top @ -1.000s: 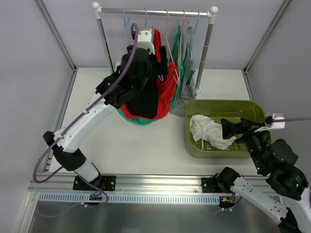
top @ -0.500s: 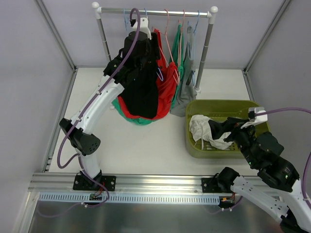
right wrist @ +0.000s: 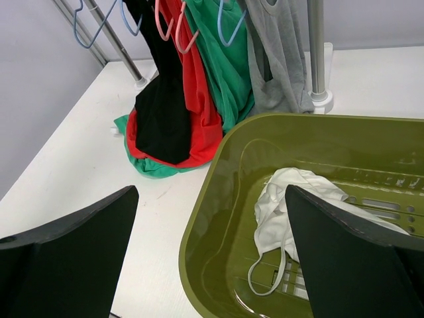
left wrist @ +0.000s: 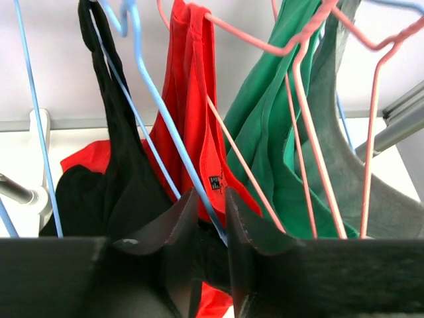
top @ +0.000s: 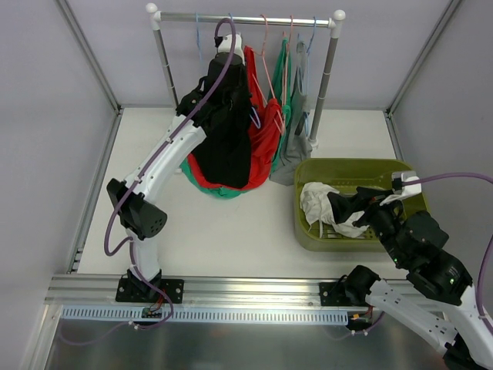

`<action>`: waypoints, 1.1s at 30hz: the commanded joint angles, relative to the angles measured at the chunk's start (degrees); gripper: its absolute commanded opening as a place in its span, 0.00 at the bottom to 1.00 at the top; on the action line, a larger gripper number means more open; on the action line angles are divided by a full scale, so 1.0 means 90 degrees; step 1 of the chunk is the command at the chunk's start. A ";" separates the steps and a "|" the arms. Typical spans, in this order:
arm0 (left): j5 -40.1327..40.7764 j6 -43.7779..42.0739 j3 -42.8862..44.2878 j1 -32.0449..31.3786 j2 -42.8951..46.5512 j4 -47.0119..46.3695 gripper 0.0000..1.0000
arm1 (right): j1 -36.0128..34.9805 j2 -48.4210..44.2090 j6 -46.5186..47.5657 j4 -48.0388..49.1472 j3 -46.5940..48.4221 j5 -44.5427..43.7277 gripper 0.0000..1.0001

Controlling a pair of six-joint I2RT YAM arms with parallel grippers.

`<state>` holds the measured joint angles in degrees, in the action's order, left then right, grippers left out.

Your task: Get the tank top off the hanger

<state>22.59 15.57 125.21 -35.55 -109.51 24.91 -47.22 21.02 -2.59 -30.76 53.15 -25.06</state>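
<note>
Two narrowed fingers on my left gripper (left wrist: 212,224) are straddling the wire of the blue hanger (left wrist: 162,112); I cannot tell whether they are pinching it. I am working on the grasp step, as I judge it. The black tank top (left wrist: 116,152) is hanging on that hanger, just left of my fingers, at the far rail (top: 246,18). Next, I am judging, the strap needs slipping off the hanger's shoulder. My right gripper (right wrist: 211,199) is standing wide over the basket (right wrist: 192,225).

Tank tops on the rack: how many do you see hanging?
4, left to right in the left wrist view: black top, red top, green top, grey top. Folds may hide another.
</note>
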 commanded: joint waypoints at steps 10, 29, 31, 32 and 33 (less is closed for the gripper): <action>0.0322 -0.0304 0.0297 0.0014 0.0693 -0.0209 0.00 | -0.0007 0.0145 -0.0103 0.0479 -0.0212 0.0079 0.99; -0.1698 0.0447 -0.1585 -0.0102 0.3260 -0.0209 0.00 | -0.0007 0.0136 0.0004 0.0664 -0.0231 0.0079 0.99; -0.2079 0.0506 -0.1850 -0.0161 0.3758 -0.0209 0.00 | -0.0007 0.0136 0.0092 0.0693 -0.0231 0.0186 1.00; -0.2245 0.0583 -0.2170 -0.0200 0.3973 -0.0209 0.00 | -0.0007 0.0136 0.0131 0.0742 -0.0222 0.0235 0.99; -0.2488 0.0613 -0.2338 -0.0239 0.4381 -0.0209 0.00 | -0.0007 0.0165 0.0219 0.0781 -0.0221 0.0303 0.99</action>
<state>8.71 18.65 107.66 -36.49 -77.30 25.78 -47.22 21.76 -2.28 -27.81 50.96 -23.92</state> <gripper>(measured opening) 0.024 0.993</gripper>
